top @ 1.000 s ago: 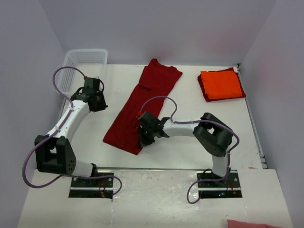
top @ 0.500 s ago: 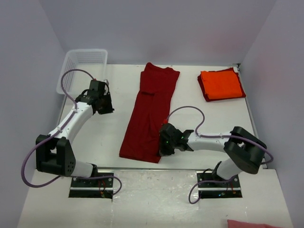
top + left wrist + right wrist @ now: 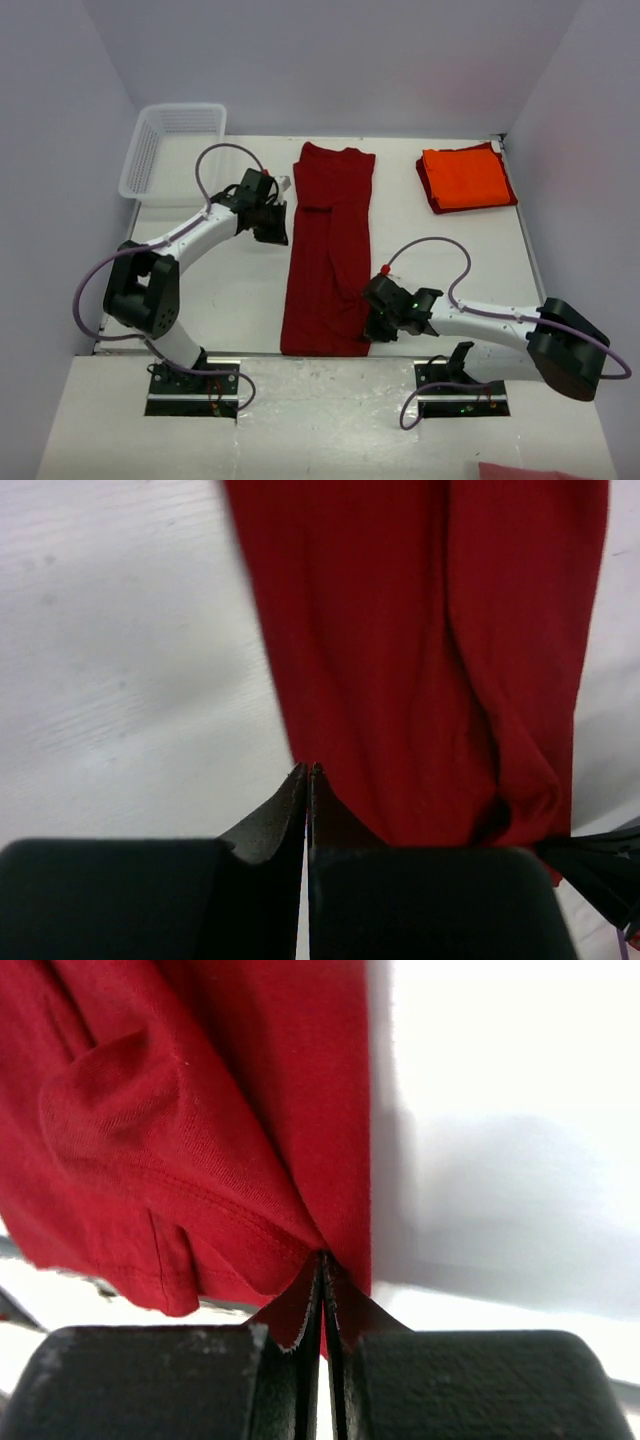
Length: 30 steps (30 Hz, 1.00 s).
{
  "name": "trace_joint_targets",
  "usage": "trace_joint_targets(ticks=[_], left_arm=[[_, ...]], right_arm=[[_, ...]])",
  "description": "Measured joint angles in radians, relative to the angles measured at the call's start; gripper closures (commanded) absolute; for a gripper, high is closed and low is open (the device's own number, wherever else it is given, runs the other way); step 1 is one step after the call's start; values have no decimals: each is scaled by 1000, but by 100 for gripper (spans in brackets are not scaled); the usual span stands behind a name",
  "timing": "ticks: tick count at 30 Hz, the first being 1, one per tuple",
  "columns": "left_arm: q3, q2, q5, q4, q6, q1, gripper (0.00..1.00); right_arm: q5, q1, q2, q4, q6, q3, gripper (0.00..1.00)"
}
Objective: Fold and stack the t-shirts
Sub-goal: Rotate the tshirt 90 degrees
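T-shirts lie well apart on the table: the crimson t-shirt runs as a long folded strip from far edge to near edge at centre, and the orange t-shirt sits folded at the far right. The right gripper is at the strip's near right corner, jaws clamped on a pinch of its hem. The left gripper stands at the strip's left edge toward the far end, jaws pressed together with their tips in the air beside the cloth's border; no cloth is caught between them.
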Motion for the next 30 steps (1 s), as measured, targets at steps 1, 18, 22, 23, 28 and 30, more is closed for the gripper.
trace_joint_targets(ticks=[1, 18, 22, 23, 28, 30], left_arm=[[23, 28, 21, 6, 2, -11, 100], [557, 487, 153, 46, 53, -77, 100], [668, 560, 220, 43, 72, -78, 100], [701, 589, 237, 44, 76, -79, 100], [800, 724, 263, 33, 77, -98, 100], [823, 778, 262, 26, 77, -106, 100]], right_arm=[[12, 0, -16, -30, 4, -1, 100], [179, -16, -20, -312, -92, 149, 100], [196, -16, -79, -354, -114, 157, 100], [199, -16, -106, -372, -116, 161, 100], [202, -16, -234, -439, -130, 198, 100], [194, -14, -283, -447, -137, 205, 100]])
